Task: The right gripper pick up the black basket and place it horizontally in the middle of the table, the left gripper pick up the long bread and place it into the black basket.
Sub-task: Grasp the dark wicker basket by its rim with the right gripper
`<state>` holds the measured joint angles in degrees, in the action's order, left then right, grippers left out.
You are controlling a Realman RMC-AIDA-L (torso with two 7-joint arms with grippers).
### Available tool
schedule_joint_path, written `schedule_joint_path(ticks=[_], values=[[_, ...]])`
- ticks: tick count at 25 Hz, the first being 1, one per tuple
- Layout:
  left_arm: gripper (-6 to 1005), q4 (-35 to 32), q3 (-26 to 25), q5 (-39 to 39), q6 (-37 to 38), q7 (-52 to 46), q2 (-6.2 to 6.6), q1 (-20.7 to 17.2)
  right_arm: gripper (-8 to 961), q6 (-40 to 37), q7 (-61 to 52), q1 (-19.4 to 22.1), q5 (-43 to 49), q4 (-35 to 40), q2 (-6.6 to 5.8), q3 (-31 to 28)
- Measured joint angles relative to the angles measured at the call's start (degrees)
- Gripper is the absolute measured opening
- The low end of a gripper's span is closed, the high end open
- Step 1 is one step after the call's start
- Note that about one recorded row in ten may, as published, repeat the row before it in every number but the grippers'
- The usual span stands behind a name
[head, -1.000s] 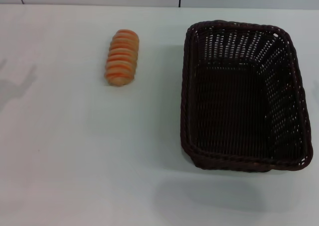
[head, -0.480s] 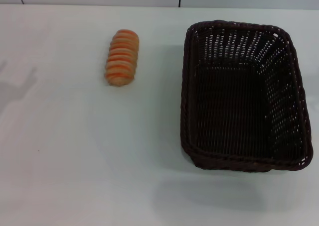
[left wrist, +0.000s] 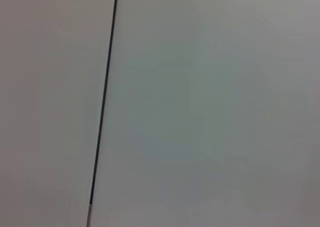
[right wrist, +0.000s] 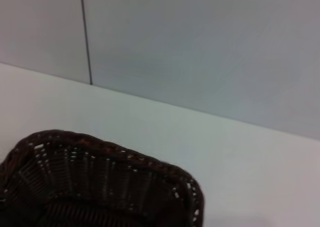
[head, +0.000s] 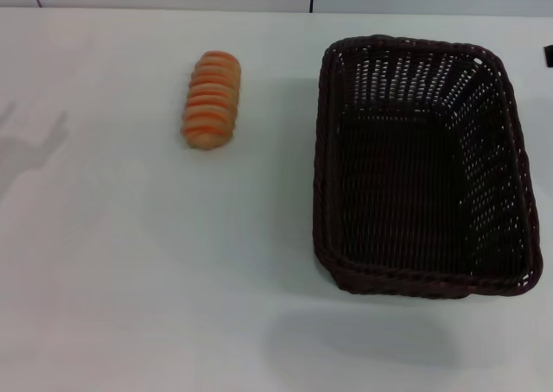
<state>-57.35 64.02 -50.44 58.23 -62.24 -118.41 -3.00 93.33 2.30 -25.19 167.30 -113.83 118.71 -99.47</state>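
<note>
Basket (head: 423,163) sits on the white surface (head: 138,271) at right, long axis running near to far, upright, open side up, nothing inside. Its dark woven sides are openwork, with a braided rim all round. Bread (head: 211,99) lies on the surface at far left-centre, well apart from the basket, long axis also near to far, orange-tan with pale crosswise ridges. Neither thing is touched by anything. A small dark bit (head: 549,55) shows at the far right edge of the head view, just beyond the basket's far right corner; can't tell what it is. Faint grey shadows fall on the surface at the left edge and near the basket's near side. Right wrist view shows a corner of the basket's rim (right wrist: 105,152), the surface past it and a grey panelled wall (right wrist: 200,47) with a dark seam. Left wrist view shows only the wall (left wrist: 210,107) with one dark seam. Neither gripper is in sight in any view, so their state can't be told.
</note>
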Motion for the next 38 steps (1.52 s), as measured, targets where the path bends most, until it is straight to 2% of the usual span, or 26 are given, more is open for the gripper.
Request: schedule_joint_path(ticks=[6, 16, 20, 30, 38], values=[[857, 1.94, -1.03, 0.00, 0.72, 0.84, 0.17, 2.30, 566, -0.76, -4.18, 0.03, 0.00, 3.63, 0.12, 4.04], [857, 2.10, -2.93, -0.11, 3.01, 1.20, 0.20, 2.60, 565, -4.03, -8.45, 5.58, 0.03, 3.93, 0.26, 8.60], [857, 2.10, -3.09, -0.43, 3.08, 1.38, 0.20, 2.59, 563, -5.86, -9.68, 6.58, 0.03, 6.09, 0.27, 11.10], [857, 2.26, -3.54, -0.44, 3.71, 1.42, 0.20, 2.19, 529, -8.51, -10.95, 6.95, -0.03, 8.86, 0.29, 13.96], [856, 2.54, -3.56, -0.48, 3.85, 1.42, 0.21, 2.11, 502, -10.65, -11.09, 9.18, -0.05, 9.14, 0.29, 15.07]])
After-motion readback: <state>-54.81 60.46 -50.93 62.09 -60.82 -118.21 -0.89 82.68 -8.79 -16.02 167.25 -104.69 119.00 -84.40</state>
